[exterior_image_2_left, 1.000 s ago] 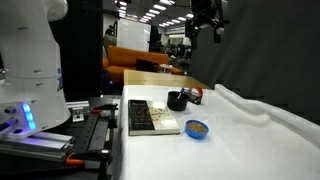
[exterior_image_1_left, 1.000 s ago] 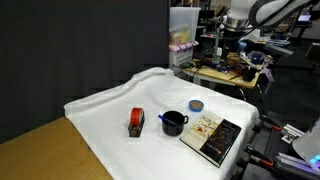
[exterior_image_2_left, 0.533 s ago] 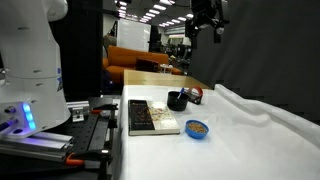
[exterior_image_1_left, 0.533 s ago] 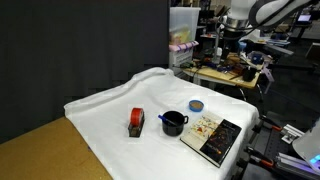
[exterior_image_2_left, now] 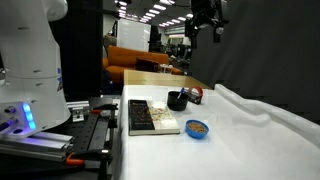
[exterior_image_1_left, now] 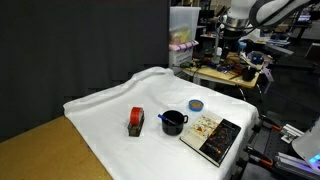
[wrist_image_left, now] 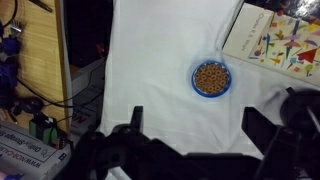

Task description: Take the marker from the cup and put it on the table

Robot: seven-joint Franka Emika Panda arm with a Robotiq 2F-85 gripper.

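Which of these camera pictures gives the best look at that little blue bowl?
The wrist view: it looks straight down on the blue bowl, so the bowl appears large and the brown bits inside show. In both exterior views it is small: a flat blue disc beyond the cup, and a low dish seen side-on beside the book.

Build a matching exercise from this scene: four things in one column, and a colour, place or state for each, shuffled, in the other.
Things:
1. cup
2. small dish
3. book
4. gripper

Descriptions:
A. open, high above the table
B. blue rim, brown inside
C. dark, standing beside the red-and-black tape dispenser
D. lying flat near the table's edge

Pairs: 1-C, 2-B, 3-D, 4-A
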